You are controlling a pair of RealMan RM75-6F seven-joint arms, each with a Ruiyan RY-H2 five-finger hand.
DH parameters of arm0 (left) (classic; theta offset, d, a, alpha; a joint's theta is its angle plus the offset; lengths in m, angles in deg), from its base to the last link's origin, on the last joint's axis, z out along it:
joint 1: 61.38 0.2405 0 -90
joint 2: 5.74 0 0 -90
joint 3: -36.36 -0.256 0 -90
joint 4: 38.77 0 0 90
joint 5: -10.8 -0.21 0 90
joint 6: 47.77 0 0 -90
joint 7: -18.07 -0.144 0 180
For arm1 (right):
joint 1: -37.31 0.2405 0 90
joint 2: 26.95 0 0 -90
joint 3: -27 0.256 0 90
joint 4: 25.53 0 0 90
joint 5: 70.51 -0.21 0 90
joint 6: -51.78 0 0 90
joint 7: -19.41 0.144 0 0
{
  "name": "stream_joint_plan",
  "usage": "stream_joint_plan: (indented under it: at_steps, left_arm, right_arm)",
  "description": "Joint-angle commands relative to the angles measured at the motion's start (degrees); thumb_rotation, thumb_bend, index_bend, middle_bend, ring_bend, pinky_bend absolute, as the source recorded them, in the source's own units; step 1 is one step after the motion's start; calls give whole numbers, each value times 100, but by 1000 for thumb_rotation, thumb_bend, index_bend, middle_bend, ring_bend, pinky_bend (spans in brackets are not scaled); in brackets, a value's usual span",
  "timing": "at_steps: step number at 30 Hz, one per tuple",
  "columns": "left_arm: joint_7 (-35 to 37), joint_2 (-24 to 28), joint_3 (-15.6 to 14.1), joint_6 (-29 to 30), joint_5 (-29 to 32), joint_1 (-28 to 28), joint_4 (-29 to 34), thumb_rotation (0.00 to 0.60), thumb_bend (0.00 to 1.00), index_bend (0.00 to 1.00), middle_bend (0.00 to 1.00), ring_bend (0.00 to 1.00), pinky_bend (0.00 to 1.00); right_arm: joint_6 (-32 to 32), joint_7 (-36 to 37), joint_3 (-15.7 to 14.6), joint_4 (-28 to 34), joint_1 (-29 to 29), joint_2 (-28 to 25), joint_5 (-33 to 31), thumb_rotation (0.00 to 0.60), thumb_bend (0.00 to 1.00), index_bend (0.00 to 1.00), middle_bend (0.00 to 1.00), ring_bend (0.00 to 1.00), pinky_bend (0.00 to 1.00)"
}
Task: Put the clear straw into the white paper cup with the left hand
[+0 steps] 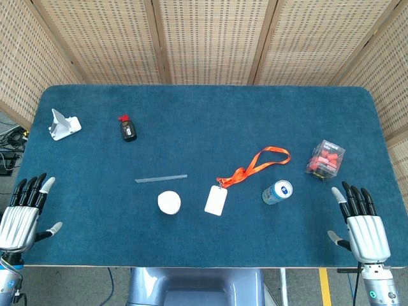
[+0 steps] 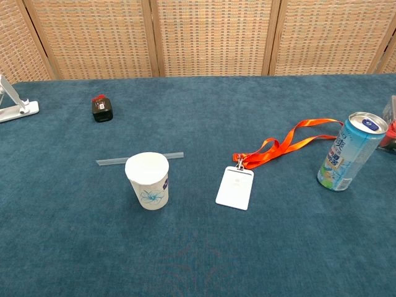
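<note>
The clear straw (image 1: 160,179) (image 2: 111,161) lies flat on the blue table, just behind the white paper cup (image 1: 169,203) (image 2: 148,180), which stands upright near the front middle. My left hand (image 1: 22,213) hovers at the table's front left corner, fingers spread and empty, far left of the straw. At the front right corner my right hand (image 1: 362,223) is also spread with nothing in it. Neither hand shows in the chest view.
A white badge on an orange lanyard (image 1: 239,178) (image 2: 260,167) lies right of the cup. A drink can (image 1: 277,192) (image 2: 346,151) stands further right, with a box of red pieces (image 1: 326,159) behind it. A small black bottle (image 1: 128,129) (image 2: 101,108) and a white stand (image 1: 62,125) (image 2: 12,102) sit at the back left.
</note>
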Motion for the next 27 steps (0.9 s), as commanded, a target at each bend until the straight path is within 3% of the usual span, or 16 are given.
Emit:
stream_joint_plan:
  at_steps: [1, 20, 27]
  left_arm:
    - [-15, -15, 9, 7, 8, -1, -5, 600, 49, 0, 0, 0, 0]
    - [116, -55, 93, -207, 129, -132, 6, 600, 49, 0, 0, 0, 0]
    - [-138, -45, 561, -957, 472, -800, 213, 600, 100, 44, 0, 0, 0]
  right_arm:
    - [-16, -2, -4, -7, -1, 2, -16, 600, 71, 51, 0, 0, 0]
    - [-42, 58, 35, 38, -11, -51, -124, 600, 71, 75, 0, 0, 0]
    - [-103, 149, 58, 17, 2, -70, -208, 600, 71, 75, 0, 0, 0]
